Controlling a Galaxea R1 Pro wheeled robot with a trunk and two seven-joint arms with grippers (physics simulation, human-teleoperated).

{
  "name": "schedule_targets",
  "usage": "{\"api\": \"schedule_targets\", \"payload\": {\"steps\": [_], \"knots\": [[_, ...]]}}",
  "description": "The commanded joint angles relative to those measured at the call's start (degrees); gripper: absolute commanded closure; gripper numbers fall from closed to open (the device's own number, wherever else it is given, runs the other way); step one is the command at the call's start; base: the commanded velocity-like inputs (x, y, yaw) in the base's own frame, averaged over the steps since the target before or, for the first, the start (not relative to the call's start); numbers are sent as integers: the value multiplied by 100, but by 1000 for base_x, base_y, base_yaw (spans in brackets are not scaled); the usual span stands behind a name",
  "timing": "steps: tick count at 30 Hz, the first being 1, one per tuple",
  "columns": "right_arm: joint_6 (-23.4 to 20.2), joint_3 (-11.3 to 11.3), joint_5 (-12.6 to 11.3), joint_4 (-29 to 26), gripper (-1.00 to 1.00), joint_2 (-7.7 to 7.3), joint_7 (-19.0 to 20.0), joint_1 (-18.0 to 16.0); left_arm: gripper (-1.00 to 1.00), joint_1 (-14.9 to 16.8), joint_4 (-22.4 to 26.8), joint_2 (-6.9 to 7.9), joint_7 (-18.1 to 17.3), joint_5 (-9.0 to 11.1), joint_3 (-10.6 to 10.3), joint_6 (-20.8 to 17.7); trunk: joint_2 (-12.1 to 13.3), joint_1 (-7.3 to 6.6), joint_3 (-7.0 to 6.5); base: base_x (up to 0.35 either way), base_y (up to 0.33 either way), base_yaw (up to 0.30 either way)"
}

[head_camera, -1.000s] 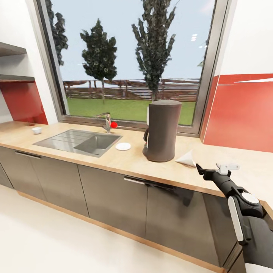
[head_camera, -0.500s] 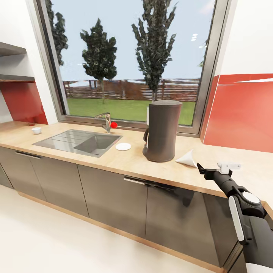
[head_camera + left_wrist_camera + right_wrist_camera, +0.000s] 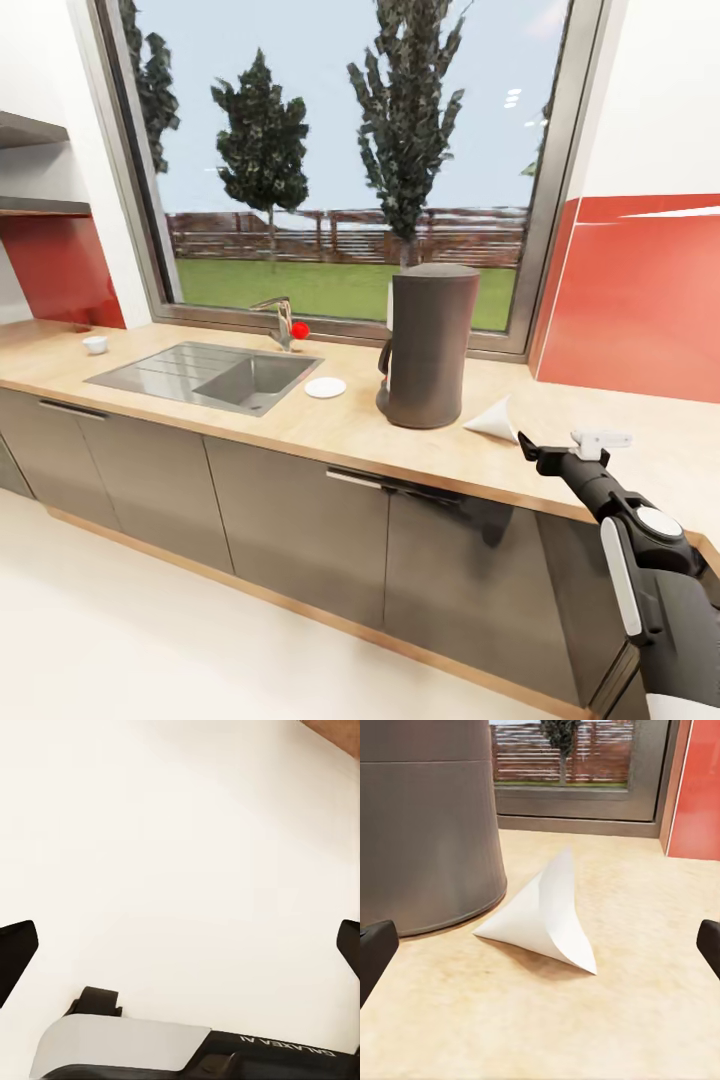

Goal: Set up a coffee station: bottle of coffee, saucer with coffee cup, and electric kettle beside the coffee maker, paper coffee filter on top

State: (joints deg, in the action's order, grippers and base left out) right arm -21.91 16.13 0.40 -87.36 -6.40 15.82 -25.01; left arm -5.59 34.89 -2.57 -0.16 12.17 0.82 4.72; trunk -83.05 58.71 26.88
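My right gripper point(image 3: 528, 452) hovers at the countertop point(image 3: 330, 425) edge, jaws wide apart, pointed at the paper filter point(image 3: 544, 911) lying just beside the coffee maker point(image 3: 428, 345), at its 4 o'clock. The saucer point(image 3: 324, 386) sits at the maker's 9 o'clock. Left gripper point(image 3: 180, 945) jaws spread over bare floor point(image 3: 180, 832).

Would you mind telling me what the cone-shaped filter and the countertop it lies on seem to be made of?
The filter looks like thin matte white paper: a folded cone with a sharp crease and soft shading. The countertop looks like light beige wood or a wood-look laminate, with faint grain streaks and a low sheen; which one is unclear.
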Motion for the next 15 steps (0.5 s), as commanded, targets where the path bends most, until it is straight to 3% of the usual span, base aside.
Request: {"api": "schedule_targets", "payload": {"steps": [1, 15], "knots": [[-32, 8, 3, 2, -100, 2, 34, -4, -100, -2, 7, -13, -2, 32, 10, 5, -3, 1, 5, 144, 0, 0], [-32, 3, -4, 93, -100, 7, 35, -4, -100, -4, 9, -50, -1, 31, 14, 6, -3, 1, 5, 153, 0, 0]]}}
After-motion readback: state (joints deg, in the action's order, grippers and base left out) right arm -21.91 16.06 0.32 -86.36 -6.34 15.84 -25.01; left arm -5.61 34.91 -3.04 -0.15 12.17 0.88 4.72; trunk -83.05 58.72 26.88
